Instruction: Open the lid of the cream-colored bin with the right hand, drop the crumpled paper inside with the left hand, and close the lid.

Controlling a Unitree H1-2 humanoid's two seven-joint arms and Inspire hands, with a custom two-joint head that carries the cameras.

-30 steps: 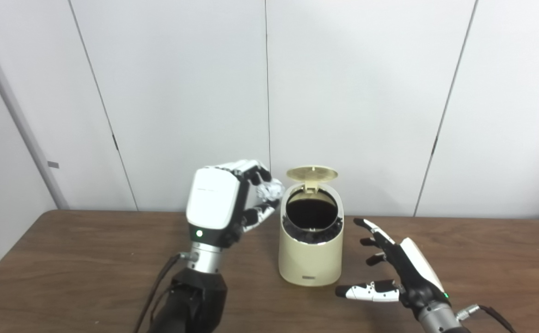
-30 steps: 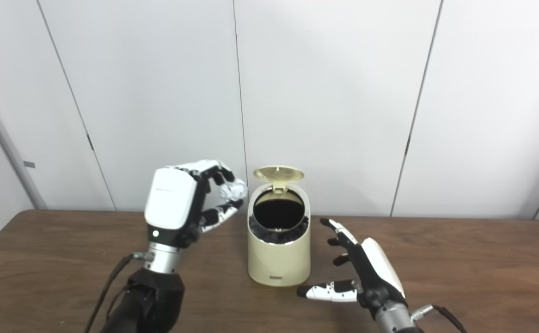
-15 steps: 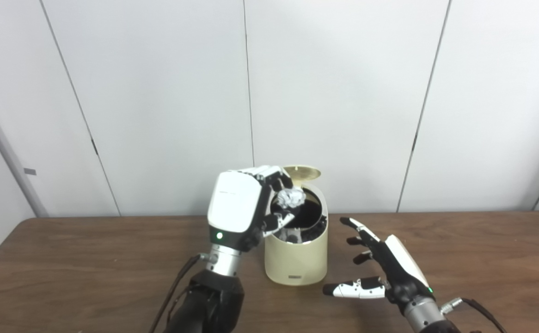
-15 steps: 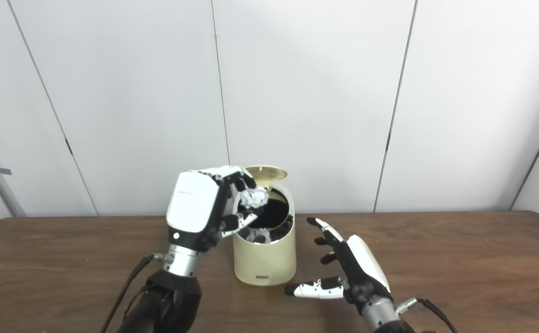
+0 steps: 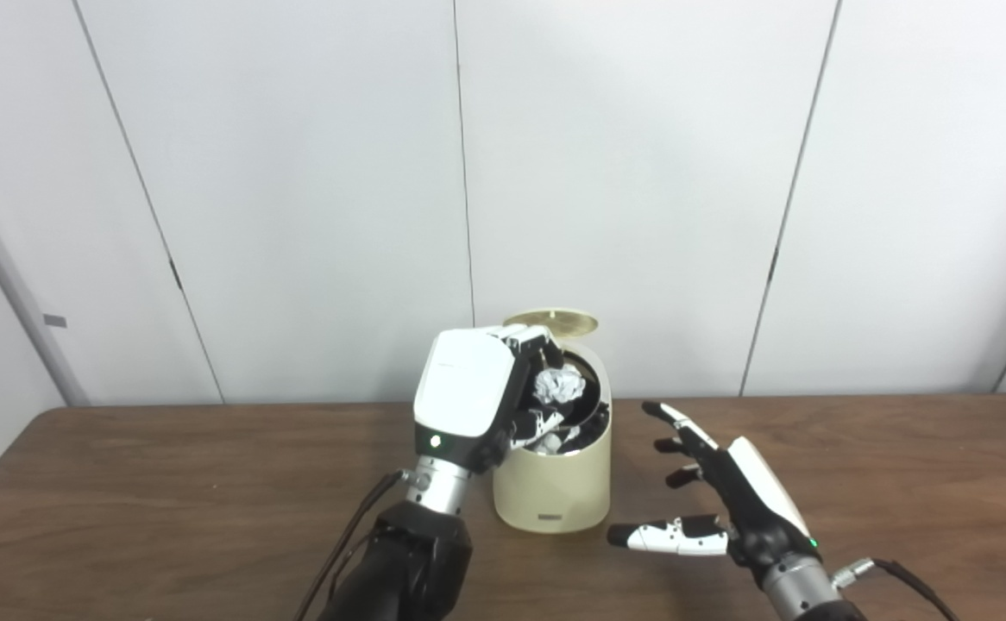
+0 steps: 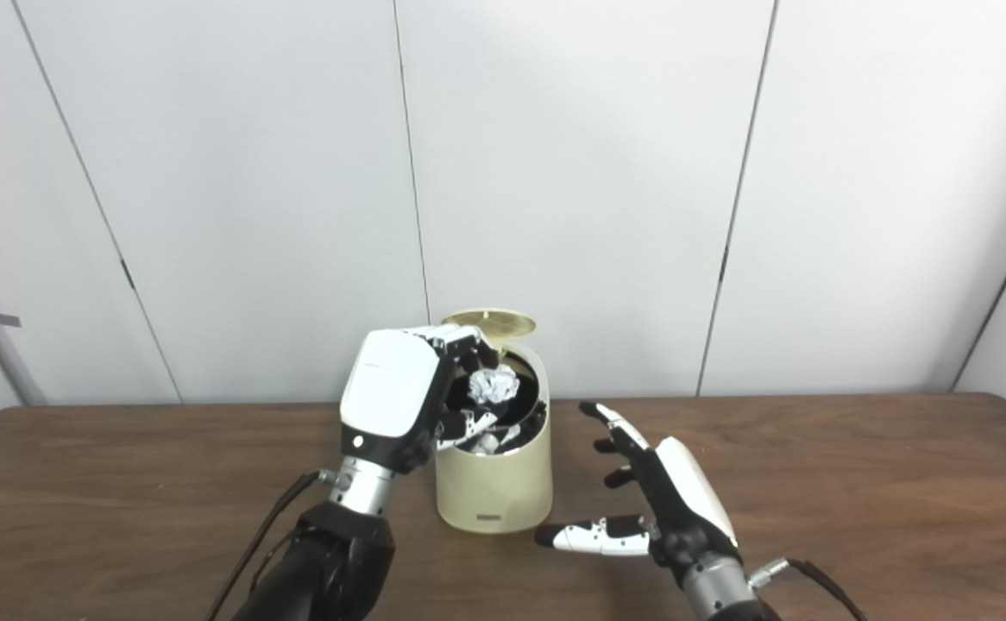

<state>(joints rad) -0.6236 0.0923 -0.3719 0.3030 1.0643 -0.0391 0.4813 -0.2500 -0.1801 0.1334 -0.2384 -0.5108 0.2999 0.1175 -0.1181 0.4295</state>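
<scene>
Left robot hand [image 5: 477, 398]: raised at the bin's left rim, fingers curled over the opening and closed on the crumpled paper; white back plate faces the cameras.
Crumpled paper [image 5: 560, 385]: pinched in the left fingertips, hanging over the dark mouth of the bin, level with its rim; not yet let go, as far as the views show.
Bin [image 5: 551, 492]: cream-colored, upright on the surface between the two arms; a black liner shows around the inner edge of the mouth.
Lid [image 5: 551, 323]: swung up at the back of the bin, standing clear of the opening.
Right robot hand [image 5: 732, 504]: low over the surface, just beside the bin on its right, fingers spread and holding nothing; apart from the bin wall and the lid.
Surface [image 5: 166, 483]: dark wood; it carries the bin.
Done: lid is open; paper has been carried to the opening.
In hand: release of the paper into the bin, judged to be the present step.
Left: left fingers to part and the arm to clear the rim; then the lid to be pressed shut.
</scene>
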